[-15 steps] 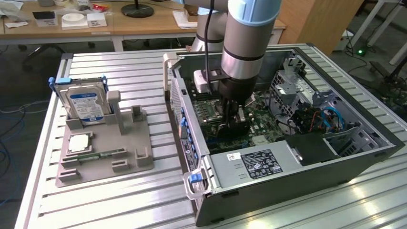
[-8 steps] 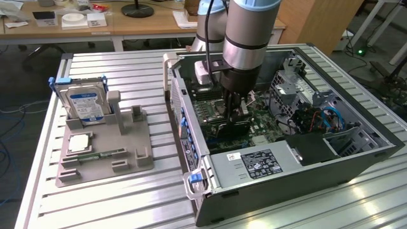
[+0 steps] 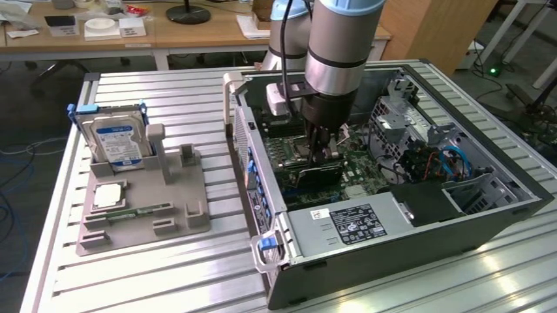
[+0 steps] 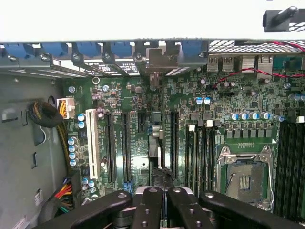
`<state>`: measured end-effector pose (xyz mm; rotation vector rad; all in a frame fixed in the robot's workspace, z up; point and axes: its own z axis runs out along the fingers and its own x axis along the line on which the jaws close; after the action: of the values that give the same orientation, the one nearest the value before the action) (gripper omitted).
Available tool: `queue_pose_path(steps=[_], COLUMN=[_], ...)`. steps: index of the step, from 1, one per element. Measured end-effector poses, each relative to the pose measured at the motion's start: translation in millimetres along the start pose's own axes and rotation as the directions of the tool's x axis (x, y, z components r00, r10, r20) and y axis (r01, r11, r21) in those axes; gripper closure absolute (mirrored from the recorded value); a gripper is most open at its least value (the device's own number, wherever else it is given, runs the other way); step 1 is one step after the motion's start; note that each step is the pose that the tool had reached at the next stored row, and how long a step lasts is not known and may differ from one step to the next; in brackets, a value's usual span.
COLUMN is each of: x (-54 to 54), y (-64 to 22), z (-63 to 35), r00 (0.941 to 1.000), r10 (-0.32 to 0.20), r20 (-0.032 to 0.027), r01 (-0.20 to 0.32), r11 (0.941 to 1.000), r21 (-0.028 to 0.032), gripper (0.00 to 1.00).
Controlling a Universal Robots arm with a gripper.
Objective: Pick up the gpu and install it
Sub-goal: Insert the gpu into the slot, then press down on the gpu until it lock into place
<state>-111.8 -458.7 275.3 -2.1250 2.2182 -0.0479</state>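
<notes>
The slatted metal counter [image 3: 174,274] carries an open computer case [image 3: 392,222] and, toward the exterior view's left, a grey holder tray [image 3: 143,208] with a hard drive [image 3: 117,143] standing in it. Inside the case lies the green motherboard [image 4: 143,143]. The claw [image 3: 322,153] is pressed together, pinching the gpu [image 3: 315,175] edge-on over the motherboard's slots.

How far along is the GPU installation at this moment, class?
Done: the GPU is picked up and carried into the open case. In hand: the gripper is shut on the card's top edge, holding it upright over the motherboard slots. Left: seating cannot be confirmed, and the gripper has not let go.
</notes>
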Motion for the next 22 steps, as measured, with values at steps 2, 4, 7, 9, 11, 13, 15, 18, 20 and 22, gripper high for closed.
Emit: queue_pose_path(steps=[2,4,7,9,11,13,15,18,20,22], x=[0.0,0.0,0.0,0.0,0.0,0.0,0.1,0.3,0.3,0.3], y=[0.0,0.0,0.0,0.0,0.0,0.0,1.0,1.0,1.0,1.1], z=[0.0,0.0,0.0,0.0,0.0,0.0,-0.1,-0.2,-0.3,-0.3], r00=[1.0000,1.0000,1.0000,1.0000,1.0000,1.0000,1.0000,1.0000,1.0000,1.0000], r10=[0.000,0.000,0.000,0.000,0.000,0.000,0.000,0.001,0.001,-0.002], r20=[0.0000,0.0000,0.0000,-0.0001,0.0000,0.0000,-0.0001,-0.0010,-0.0021,-0.0045], r01=[0.000,0.000,0.000,0.000,0.000,0.000,0.000,-0.001,-0.001,0.002], r11=[1.0000,1.0000,1.0000,1.0000,1.0000,1.0000,1.0000,0.9997,0.9987,0.9974], r21=[0.0000,0.0000,0.0000,0.0000,0.0001,0.0000,-0.0001,-0.0251,-0.0503,-0.0723], gripper=[0.90,0.90,0.90,0.90,0.90,0.90,0.90,0.90,0.90,0.90])
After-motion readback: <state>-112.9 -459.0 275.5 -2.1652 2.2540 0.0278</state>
